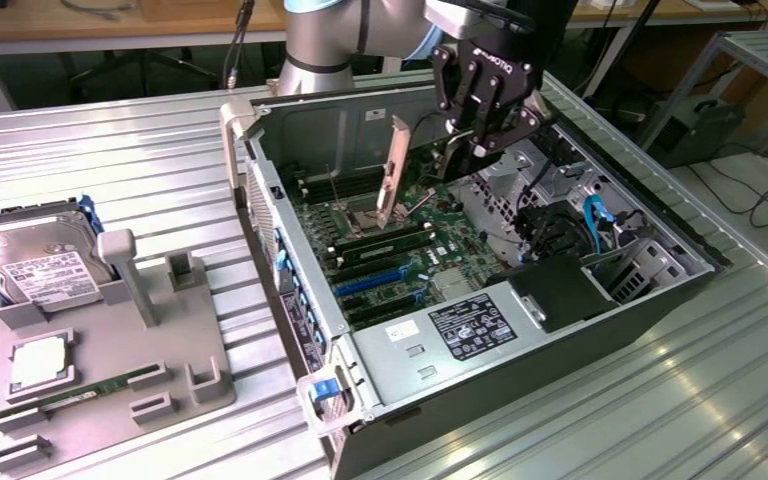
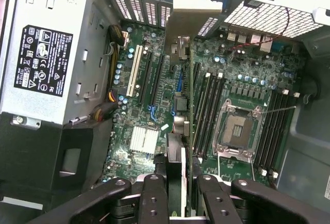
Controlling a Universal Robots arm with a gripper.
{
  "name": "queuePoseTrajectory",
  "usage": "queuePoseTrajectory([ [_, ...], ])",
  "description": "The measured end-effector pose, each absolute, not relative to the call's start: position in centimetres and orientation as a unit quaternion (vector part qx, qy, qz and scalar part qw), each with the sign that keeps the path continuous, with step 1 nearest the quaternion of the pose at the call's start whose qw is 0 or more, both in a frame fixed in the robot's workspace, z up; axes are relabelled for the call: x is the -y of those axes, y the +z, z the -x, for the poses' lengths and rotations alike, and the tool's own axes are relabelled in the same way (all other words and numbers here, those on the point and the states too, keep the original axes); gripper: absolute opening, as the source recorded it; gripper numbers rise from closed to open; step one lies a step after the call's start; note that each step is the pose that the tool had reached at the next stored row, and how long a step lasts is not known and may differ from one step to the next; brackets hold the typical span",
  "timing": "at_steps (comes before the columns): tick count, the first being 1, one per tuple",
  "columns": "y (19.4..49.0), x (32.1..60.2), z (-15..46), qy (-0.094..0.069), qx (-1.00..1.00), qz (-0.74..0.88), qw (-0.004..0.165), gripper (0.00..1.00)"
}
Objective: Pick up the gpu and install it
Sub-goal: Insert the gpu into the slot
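While the gpu (image 1: 394, 175) is held edge-down above the motherboard (image 1: 398, 255) inside the open computer case (image 1: 624, 290), the fingers (image 2: 154, 203) are clamped on its upper edge — pickup is judged done. Seating is left: the card hangs over the board, not yet pressed into a slot — the desk (image 1: 117, 170) tray (image 1: 104, 380) carries the hard drive (image 1: 37, 262).

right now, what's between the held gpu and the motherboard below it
Nothing solid: in the exterior view the gpu, gripped by the end effector, hangs above the motherboard with open space beneath.
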State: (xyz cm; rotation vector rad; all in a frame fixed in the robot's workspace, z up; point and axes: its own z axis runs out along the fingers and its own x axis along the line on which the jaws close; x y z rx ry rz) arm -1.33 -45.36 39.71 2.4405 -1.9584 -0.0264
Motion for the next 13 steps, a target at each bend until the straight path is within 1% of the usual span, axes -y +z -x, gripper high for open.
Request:
queuePoseTrajectory([
  [13,39.27,45.36,1.33,-0.008,0.626,-0.780,0.006,0.27],
])
